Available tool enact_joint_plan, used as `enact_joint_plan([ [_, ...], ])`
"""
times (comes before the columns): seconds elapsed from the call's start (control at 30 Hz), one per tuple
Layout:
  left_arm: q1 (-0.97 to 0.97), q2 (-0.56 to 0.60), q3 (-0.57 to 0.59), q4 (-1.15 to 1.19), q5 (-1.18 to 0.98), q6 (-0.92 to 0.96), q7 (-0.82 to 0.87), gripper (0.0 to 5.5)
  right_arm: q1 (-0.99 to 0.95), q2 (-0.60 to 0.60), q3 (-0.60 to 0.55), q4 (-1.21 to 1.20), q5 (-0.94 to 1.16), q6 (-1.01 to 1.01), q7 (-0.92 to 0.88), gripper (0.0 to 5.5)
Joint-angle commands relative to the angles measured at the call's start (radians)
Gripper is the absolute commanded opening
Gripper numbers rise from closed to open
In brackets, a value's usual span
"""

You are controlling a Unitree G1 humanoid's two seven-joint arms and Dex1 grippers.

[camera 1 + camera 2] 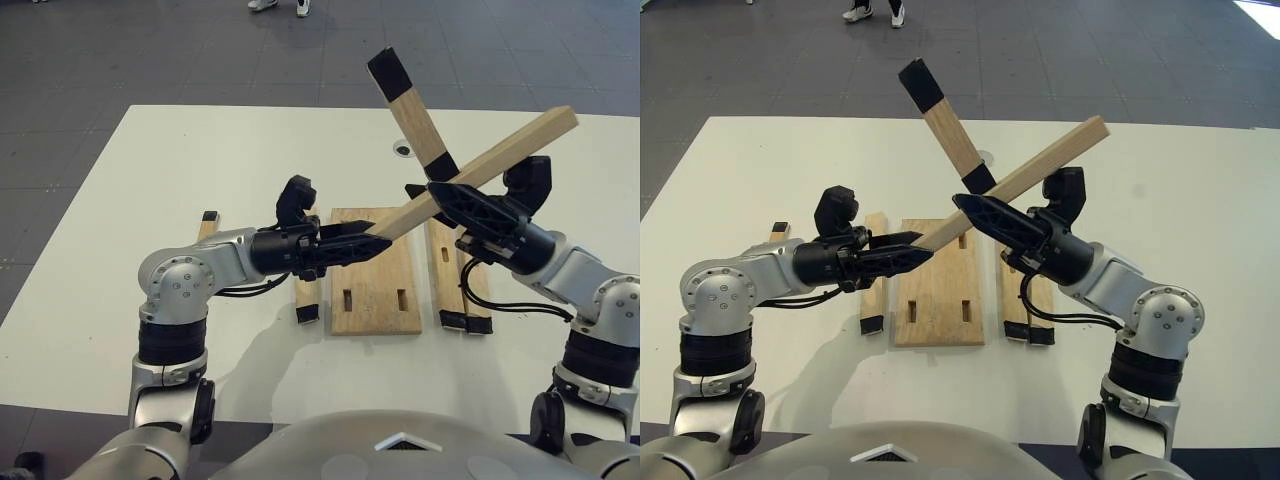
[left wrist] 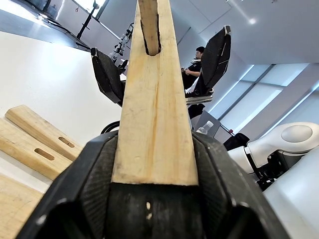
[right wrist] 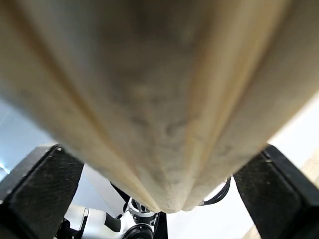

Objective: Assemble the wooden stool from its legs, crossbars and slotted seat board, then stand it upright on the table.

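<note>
Two pcs of wood are held crossed in the air over the table [image 1: 150, 200], above the slotted seat board [image 1: 375, 285]. Left gripper [image 1: 375, 243] is clenched on the near, black end of a slotted leg [image 1: 500, 158], which slants up to the far right. Right gripper [image 1: 435, 190] is clamped on the lower end of a leg [image 1: 415, 118] w/ black tip, slanting up to the far left. The two meet just beside the right gripper's fingers. In left wrist view a 2nd pc of wood sits in a slot in the leg.

Seat board lies flat mid-table, btwn the arms, slots up. A spare leg [image 1: 306, 298] lies just beside its left edge, black end near. A black-tipped pc [image 1: 208, 225] lies farther left, mostly hidden by the left arm. Right of the board lie an inner leg [image 1: 443, 280] and an outer leg [image 1: 477, 322], side by side, black ends near, partly under the right arm.
</note>
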Motion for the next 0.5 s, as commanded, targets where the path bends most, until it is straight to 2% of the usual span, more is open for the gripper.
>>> enact_joint_plan([
  [0.03,-0.018,0.015,0.004,0.006,-0.010,-0.009,-0.003,2.08,0.006,-0.041,0.016,0.000,0.014,-0.016,0.003,4.02],
  [0.4,-0.017,0.019,0.003,-0.007,-0.027,-0.007,-0.004,2.08,0.035,-0.092,0.063,-0.022,-0.052,-0.055,0.036,2.21],
  [0.5,-0.022,0.015,0.004,-0.007,-0.034,-0.006,-0.002,2.08,0.043,-0.107,0.080,-0.030,-0.089,-0.071,0.060,2.04],
])
